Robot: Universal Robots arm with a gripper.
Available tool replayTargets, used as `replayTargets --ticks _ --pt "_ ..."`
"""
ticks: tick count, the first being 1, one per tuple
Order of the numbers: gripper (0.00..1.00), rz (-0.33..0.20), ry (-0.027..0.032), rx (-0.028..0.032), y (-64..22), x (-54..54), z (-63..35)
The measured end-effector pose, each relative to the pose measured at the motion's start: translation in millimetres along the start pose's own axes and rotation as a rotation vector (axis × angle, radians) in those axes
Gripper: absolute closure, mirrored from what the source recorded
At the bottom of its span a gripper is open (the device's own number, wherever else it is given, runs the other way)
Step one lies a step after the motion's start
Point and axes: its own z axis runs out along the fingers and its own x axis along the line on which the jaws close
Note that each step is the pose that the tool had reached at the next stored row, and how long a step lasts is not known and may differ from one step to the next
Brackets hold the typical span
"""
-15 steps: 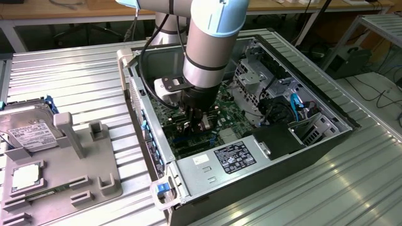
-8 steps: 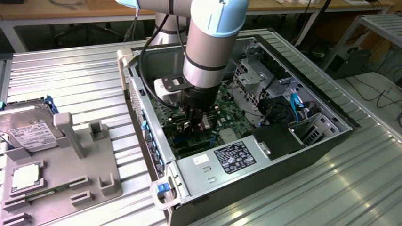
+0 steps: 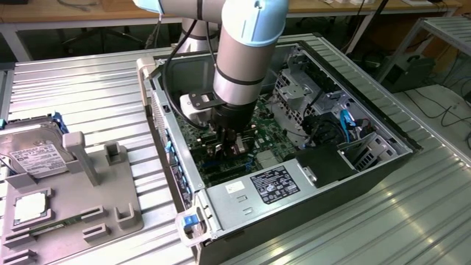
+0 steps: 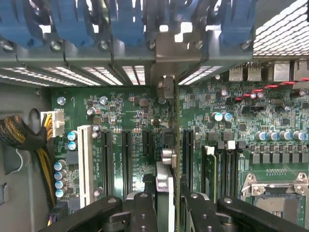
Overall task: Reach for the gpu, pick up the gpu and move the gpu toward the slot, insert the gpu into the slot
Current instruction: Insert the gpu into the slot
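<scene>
Holding the gpu [image 3: 237, 144] edge-down inside the open computer case [image 3: 383, 165], end effector [image 3: 229, 138] clenched on the card's upper edge, arm [image 3: 246, 49] reaching straight down over the motherboard [image 3: 276, 146]. Risking, as a judgement, a card that meets the board at a tilt: contacts catching the connector lip rather than seating, or the bracket end fouling the case's rear wall. Standing off on the exterior view's right: drive cage [image 3: 294, 91], blue cables [image 3: 346, 124] and power supply [image 3: 283, 185], with open motherboard between them and the gripper. Resting on a ribbed metal table [image 3: 88, 88], with a grey fixture tray [image 3: 88, 204] and a hard drive [image 3: 30, 149] well apart on the exterior view's left; benches and cabling beyond.

Looking down the card from the wrist: gpu [image 4: 164, 193] seen edge-on between the black fingers [image 4: 140, 212], silver bracket [image 4: 174, 53] up against the row of rear openings with blue clips [image 4: 125, 24]. Lining up with a connector on the board, though the slot itself hidden beneath the card, so depth of seating cannot be told. Standing just beside: black connector strips [image 4: 126, 159], a white one [image 4: 85, 159], memory sockets [image 4: 227, 169] and capacitors [image 4: 219, 117], any of them liable to a knock if the card drifts. Lying at one side of the board, a braided cable bundle [image 4: 19, 137], near enough to snag only on a wide swing.
</scene>
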Motion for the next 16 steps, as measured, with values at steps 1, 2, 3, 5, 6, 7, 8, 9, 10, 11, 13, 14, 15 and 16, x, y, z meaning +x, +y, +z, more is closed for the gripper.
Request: replayTargets --ticks 1,2,3,5,6,7,8,9,10,11,13,14,15,16 --pt "0.72 0.0 -0.0002 0.0002 0.0 0.0 0.1" --pt "0.72 0.0 -0.0006 0.0004 0.0 -0.1 0.3" --pt "0.72 0.0 -0.0008 0.0005 0.0 -0.1 0.4" --pt "0.72 0.0 -0.0008 0.0005 0.0 -0.1 0.4" --pt "0.72 0.0 -0.0008 0.0005 0.0 -0.1 0.4" --pt "0.72 0.0 -0.0008 0.0005 0.0 -0.1 0.4" --pt "0.72 0.0 -0.0008 0.0005 0.0 -0.1 0.4" --pt "0.72 0.0 -0.0008 0.0005 0.0 -0.1 0.4" --pt "0.72 0.0 -0.001 0.0004 0.0 -0.2 0.3" --pt "0.71 0.0 -0.002 0.0009 0.1 -0.4 -1.3" --pt "0.65 0.0 -0.0003 0.0003 0.1 -0.5 -6.7" --pt "0.65 0.0 -0.0011 0.0007 0.2 -0.7 -11.7" --pt "0.65 0.0 -0.0015 0.0009 0.3 -0.9 -17.2" --pt "0.65 0.0 -0.0007 0.0005 0.4 -1.0 -21.9"
